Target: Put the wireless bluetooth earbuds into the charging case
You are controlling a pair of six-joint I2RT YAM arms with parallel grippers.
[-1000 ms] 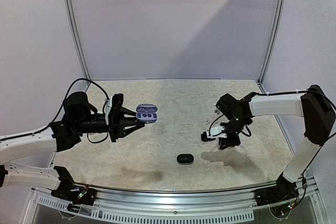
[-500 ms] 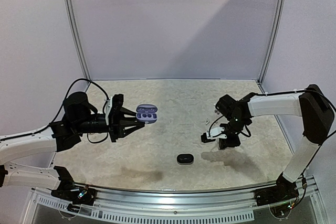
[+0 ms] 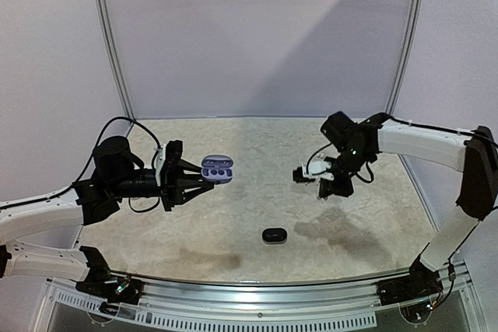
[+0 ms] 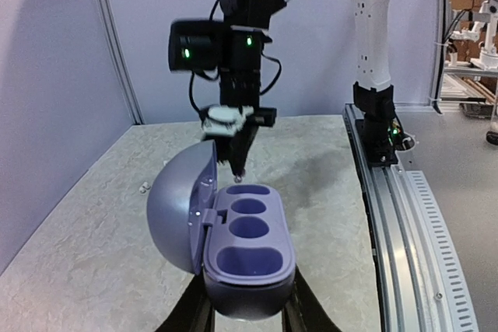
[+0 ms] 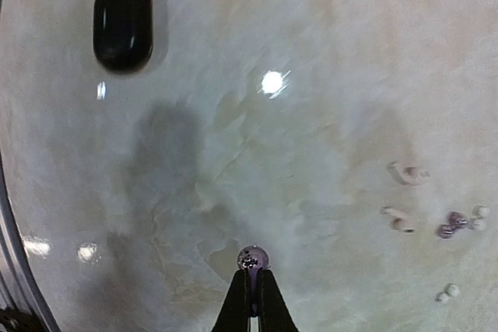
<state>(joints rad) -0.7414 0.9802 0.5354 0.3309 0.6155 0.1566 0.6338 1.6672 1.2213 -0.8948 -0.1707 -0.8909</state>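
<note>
The earbud (image 5: 251,256), a purple one, sat pinched at the tips of my right gripper (image 5: 250,276), above the table (image 5: 334,99) — carrying step. My left gripper (image 3: 199,179) clamped the open charging case (image 4: 249,250); next I'd need fine alignment over an empty well (image 4: 250,227).

Top cam high behind bases, down on table (image 3: 257,153); left wrist level past close purple case (image 4: 249,246) at right arm (image 4: 233,44); right wrist straight down, shares black case (image 5: 122,23) with top.

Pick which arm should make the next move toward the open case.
Right. The right gripper is shut on an earbud, held in the air. The left gripper is occupied holding the purple charging case open, wells facing up.
</note>
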